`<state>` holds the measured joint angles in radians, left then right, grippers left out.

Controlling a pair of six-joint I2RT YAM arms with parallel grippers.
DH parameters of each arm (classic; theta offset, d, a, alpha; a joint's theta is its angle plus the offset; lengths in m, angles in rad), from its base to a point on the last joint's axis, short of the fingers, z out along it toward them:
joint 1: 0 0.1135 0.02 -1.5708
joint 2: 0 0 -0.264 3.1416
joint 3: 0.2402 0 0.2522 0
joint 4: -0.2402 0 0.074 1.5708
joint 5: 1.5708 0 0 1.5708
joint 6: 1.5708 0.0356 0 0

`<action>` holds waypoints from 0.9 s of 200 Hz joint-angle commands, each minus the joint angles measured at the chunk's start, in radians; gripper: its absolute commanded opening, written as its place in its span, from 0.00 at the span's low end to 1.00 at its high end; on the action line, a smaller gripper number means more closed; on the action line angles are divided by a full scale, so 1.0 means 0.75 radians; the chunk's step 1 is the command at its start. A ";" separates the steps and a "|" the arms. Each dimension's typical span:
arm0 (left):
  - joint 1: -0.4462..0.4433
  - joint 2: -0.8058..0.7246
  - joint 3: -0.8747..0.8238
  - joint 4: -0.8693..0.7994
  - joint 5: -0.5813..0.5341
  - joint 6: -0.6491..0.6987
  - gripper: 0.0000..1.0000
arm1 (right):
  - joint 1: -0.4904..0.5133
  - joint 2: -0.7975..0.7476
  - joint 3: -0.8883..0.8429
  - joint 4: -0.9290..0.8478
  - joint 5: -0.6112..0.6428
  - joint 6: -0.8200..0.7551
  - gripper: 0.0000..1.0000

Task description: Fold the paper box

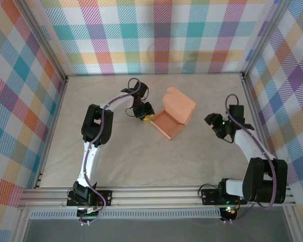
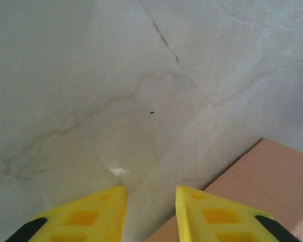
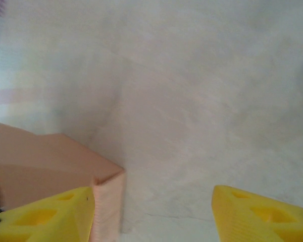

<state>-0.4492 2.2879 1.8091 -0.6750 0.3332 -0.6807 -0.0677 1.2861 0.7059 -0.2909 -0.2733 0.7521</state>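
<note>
With left gripper [image 2: 150, 189] and right gripper [image 3: 152, 190] jaws spread empty, I'd brace the paper box [image 1: 167, 125] before pressing its lid [image 1: 179, 102].

You are looking at a robot test booth, like a lab. Bright checked walls [image 1: 156, 30] close in the pale table [image 1: 141, 161]. A metal rail [image 1: 156, 194] at the bottom holds the left arm [image 1: 88, 161] and right arm [image 1: 245, 143].
</note>
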 commanded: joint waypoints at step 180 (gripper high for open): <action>-0.219 -0.294 -0.504 0.143 -0.043 -0.214 0.32 | 0.165 0.236 0.079 0.199 -0.065 -0.289 0.48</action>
<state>-0.6147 2.0613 1.4437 -0.5499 0.3046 -0.8402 0.0395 1.5188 0.7479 -0.1169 -0.3569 0.7055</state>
